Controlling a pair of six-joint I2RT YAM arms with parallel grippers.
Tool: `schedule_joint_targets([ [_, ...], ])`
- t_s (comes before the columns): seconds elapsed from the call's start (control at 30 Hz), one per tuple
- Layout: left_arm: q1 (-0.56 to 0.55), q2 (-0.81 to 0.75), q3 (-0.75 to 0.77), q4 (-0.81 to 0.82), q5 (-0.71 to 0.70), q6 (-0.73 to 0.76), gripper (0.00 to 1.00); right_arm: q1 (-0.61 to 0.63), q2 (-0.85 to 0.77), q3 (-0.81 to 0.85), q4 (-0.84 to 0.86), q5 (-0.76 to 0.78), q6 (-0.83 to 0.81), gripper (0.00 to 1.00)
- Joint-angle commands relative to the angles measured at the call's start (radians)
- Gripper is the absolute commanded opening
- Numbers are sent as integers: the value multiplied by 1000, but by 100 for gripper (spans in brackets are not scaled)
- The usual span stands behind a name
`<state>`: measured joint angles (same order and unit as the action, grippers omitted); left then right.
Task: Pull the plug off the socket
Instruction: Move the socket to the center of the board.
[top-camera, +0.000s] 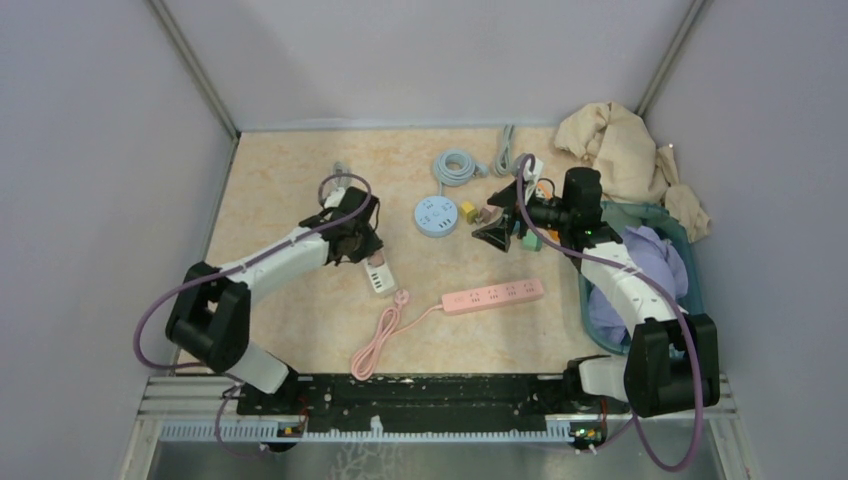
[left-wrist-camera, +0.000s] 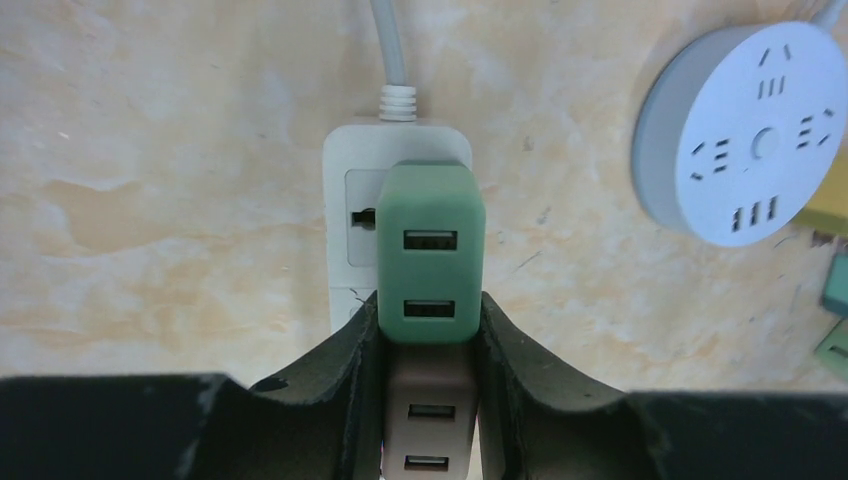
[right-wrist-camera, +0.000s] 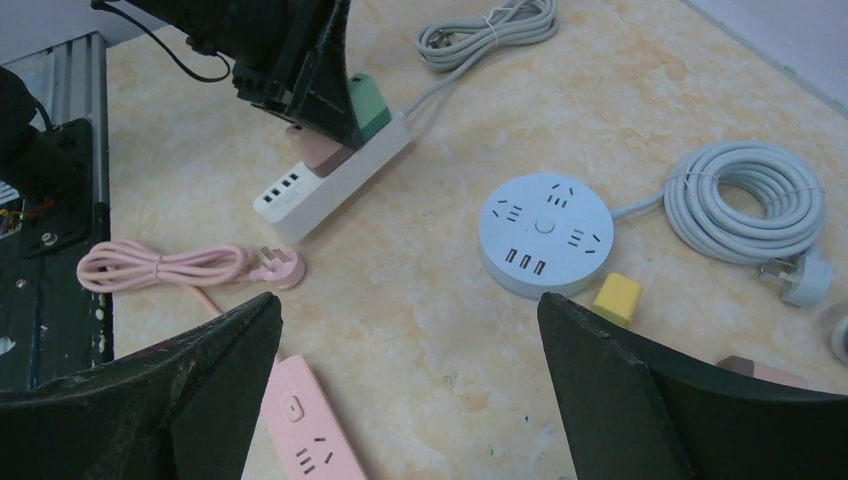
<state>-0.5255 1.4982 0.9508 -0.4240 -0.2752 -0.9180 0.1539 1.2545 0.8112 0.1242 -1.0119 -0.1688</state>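
The green USB plug (left-wrist-camera: 430, 215) is clamped at its lower sides by the jaws of the left gripper (left-wrist-camera: 430, 305) and is seated on the white power strip (left-wrist-camera: 350, 240), which lies on the surface (left-wrist-camera: 150, 150). The jaws of the right gripper (right-wrist-camera: 410, 300) are spread wide and empty.

Overhead, wrists close — shared white strip (left-wrist-camera: 345, 260)

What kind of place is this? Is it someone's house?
Probably a robot practice booth, not a house: plain grey walls box in one tabletop, two robot arms are bolted to a metal rail at its near edge, and power strips lie scattered about.
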Motion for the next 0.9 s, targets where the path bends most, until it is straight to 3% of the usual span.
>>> schedule_joint_targets([
  [0.0, -71, 88, 117, -58, -88, -265, 17, -4, -1, 9, 19, -12, -32, 98],
  [0.3, -150, 219, 240, -20, -96, -471, 20, -12, -2, 11, 9, -7, -46, 98],
  [0.53, -200, 259, 264, 50, -53, -477, 51, -18, 1, 11, 6, -10, -50, 98],
  [0.7, -216, 240, 261, 79, -33, -433, 78, -22, 4, 11, 3, -13, -54, 99],
  [0.87, -241, 151, 250, 109, -53, -277, 82, -24, 0, 3, 4, -35, -78, 99],
])
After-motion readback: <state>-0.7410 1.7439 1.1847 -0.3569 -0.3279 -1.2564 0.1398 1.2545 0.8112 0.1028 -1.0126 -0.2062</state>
